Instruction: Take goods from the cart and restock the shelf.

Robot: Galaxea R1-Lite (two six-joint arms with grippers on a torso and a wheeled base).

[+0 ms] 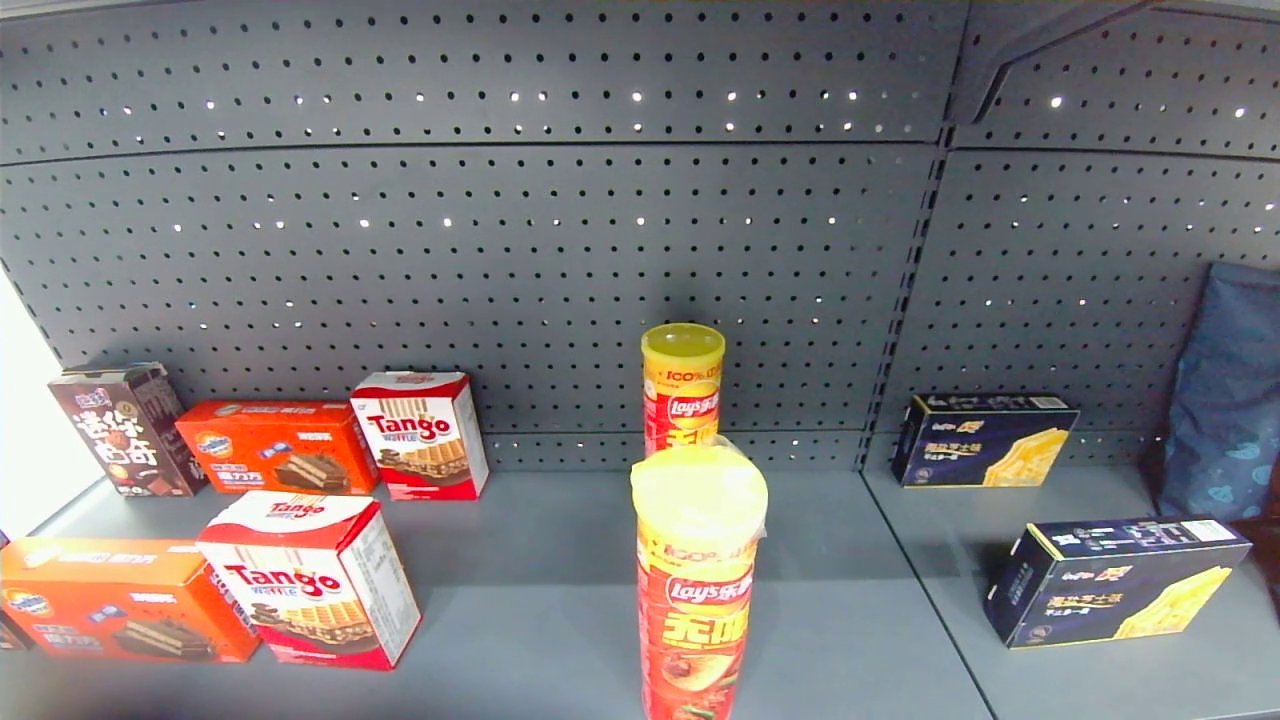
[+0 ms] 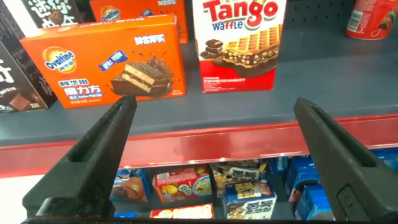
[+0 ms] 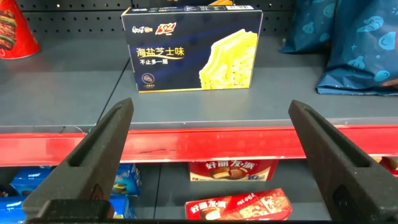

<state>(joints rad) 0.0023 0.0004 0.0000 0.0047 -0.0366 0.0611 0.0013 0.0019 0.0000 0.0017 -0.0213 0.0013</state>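
The left hand (image 2: 208,168) stands wide open with nothing in it, just before the grey metal shelf (image 2: 261,102); beyond it sit the flat orange cardboard box (image 2: 106,62) and the white-and-red wafer box (image 2: 239,43). The right hand (image 3: 208,168), also wide open and empty, faces the dark blue cardboard box (image 3: 193,50). On the shelf one tall red-and-yellow chip canister (image 1: 697,590) stands at 6 o'clock, a second canister (image 1: 682,390) behind it toward 12 o'clock.

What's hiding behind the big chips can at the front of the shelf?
A second chips can stands upright behind the front chips can. Its bottom part is covered by the front one's lid. Behind both is the holey back wall.
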